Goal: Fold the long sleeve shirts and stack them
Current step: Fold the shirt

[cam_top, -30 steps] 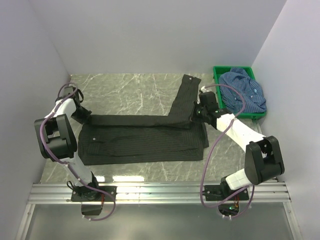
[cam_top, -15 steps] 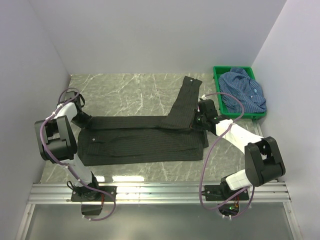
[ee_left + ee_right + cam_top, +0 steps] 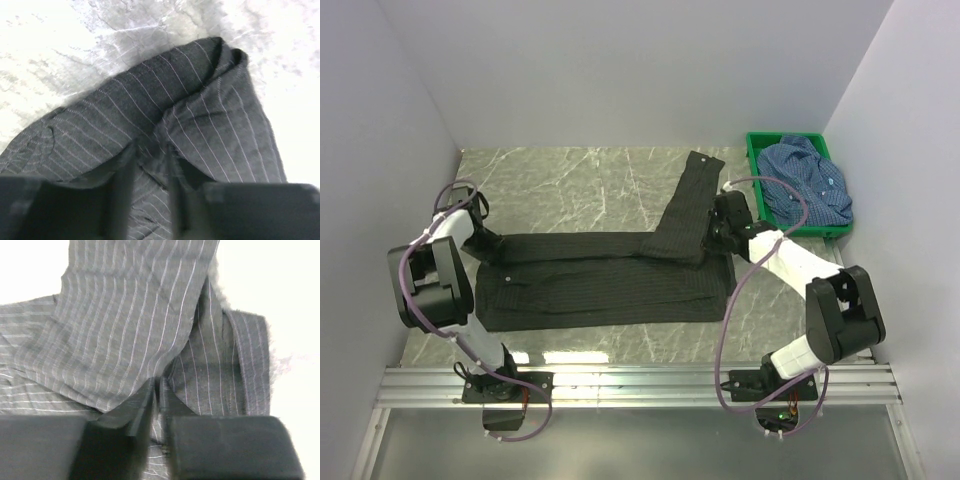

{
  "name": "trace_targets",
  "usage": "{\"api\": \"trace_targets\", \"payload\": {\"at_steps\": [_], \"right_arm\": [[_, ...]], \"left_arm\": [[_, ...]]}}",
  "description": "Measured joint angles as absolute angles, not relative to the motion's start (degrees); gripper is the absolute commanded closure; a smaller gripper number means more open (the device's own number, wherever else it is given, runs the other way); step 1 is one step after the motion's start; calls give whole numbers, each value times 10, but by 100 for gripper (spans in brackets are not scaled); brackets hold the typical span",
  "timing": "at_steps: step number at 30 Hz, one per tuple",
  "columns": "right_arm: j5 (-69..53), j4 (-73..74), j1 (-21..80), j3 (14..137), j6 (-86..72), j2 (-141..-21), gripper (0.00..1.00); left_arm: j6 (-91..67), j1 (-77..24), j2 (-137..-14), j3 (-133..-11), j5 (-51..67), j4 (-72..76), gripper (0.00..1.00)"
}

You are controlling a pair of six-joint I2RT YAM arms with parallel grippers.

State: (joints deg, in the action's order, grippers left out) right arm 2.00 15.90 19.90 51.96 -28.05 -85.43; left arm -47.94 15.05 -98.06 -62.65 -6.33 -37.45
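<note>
Resting with fingers parted and released, the left end effector (image 3: 150, 150) straddles a fold of the black shirt (image 3: 610, 285). The right end effector (image 3: 156, 385) shows only a slit, so its grip cannot be told. The black shirt lies flat on the worktop (image 3: 580, 180); the blue shirt (image 3: 805, 185) sits in the green crate (image 3: 757, 150).

We can read no text, number, brand or sign in any of the views. The black shirt (image 3: 610, 285) shows only fine stripes, the blue shirt (image 3: 807, 185) only checks, and the green crate (image 3: 754, 150) bears no lettering we can make out.
</note>
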Motion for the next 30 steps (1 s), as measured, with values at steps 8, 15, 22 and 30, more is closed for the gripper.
{"api": "trace_targets", "payload": {"at_steps": [8,15,22,30], "right_arm": [[31,198,224,608,-260,-818,57],[-34,154,234,631,-288,-842,60],[-34,148,207,663,-291,-953,54],[35,168,138,831,-255,-1078,45]], "left_arm": [[-490,150,-880,-644,-59,-392,22],[-494,110,-845,-662,-33,-364,26],[-489,92,-946,-666,-5,-341,25],[-477,93,-977,-646,-29,-334,14]]}}
